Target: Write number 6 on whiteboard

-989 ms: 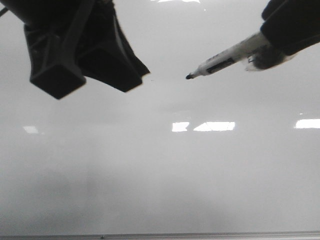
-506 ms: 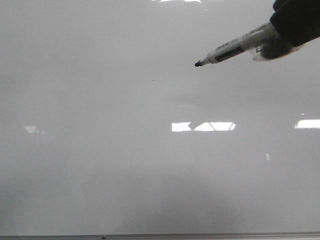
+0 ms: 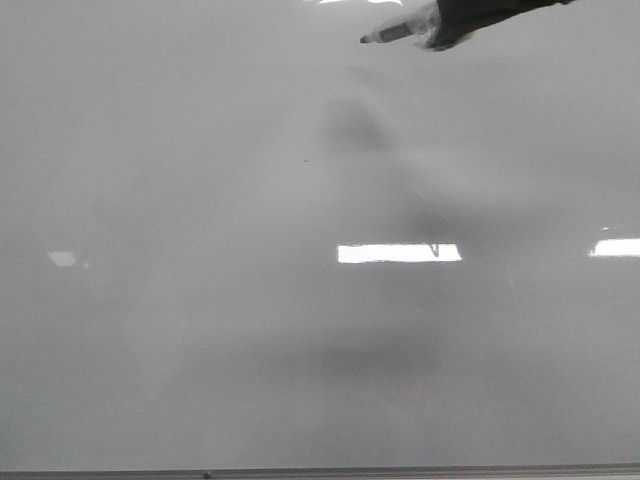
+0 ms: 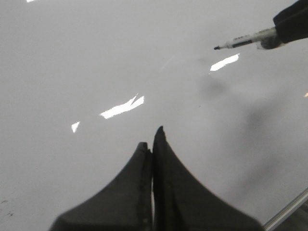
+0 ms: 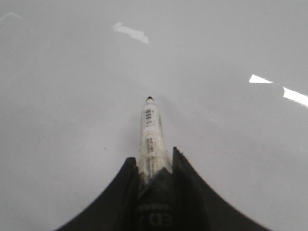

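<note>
right pincer (image 5: 151, 168): gripping the marker (image 3: 395, 31), drifting off toward 12 o'clock
left pincer (image 4: 150, 144): closed, pulled back
whiteboard (image 3: 200, 350): no 6 yet

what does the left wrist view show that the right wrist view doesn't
Only the left wrist view shows the black left gripper, shut on nothing, and the thin grey metal frame edge of the board. Only the right wrist view shows the black right gripper up close, clamped around the marker barrel, with its printed label readable as dark lines. Both show the white marker with a black tip and the glossy pale grey whiteboard, with no digit written yet.
</note>
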Controlling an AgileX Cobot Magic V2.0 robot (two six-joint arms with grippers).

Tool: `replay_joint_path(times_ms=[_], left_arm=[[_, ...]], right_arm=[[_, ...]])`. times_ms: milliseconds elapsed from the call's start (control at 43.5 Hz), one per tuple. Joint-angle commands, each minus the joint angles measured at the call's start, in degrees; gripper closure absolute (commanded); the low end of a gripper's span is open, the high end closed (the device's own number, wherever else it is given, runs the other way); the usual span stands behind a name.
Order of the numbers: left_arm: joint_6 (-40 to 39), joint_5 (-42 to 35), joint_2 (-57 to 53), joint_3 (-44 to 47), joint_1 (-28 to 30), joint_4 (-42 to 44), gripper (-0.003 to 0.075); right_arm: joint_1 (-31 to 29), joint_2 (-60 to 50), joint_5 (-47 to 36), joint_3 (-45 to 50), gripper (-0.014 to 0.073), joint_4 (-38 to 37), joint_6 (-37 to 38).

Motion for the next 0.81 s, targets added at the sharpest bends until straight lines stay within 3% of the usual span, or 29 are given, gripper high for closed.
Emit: replay_joint_path(times_ms=[0, 345, 782], left_arm=[[-0.67, -4.79, 0.20, -1.69, 0.25, -0.77, 0.0741], [-0.67, -4.79, 0.20, -1.69, 0.25, -0.77, 0.0741], [-0.56, -4.79, 0.20, -1.69, 0.25, -0.77, 0.0741]], right_arm=[[-0.07, 2.20, -6.78, -4.32, 0.0654, 0.00, 0.32], [0.37, 9.33, -6.54, -9.16, 0.0654, -0.65, 0.26], [4.84, 15.26, 7.44, -9.02, 0.0654, -7.23, 0.22]])
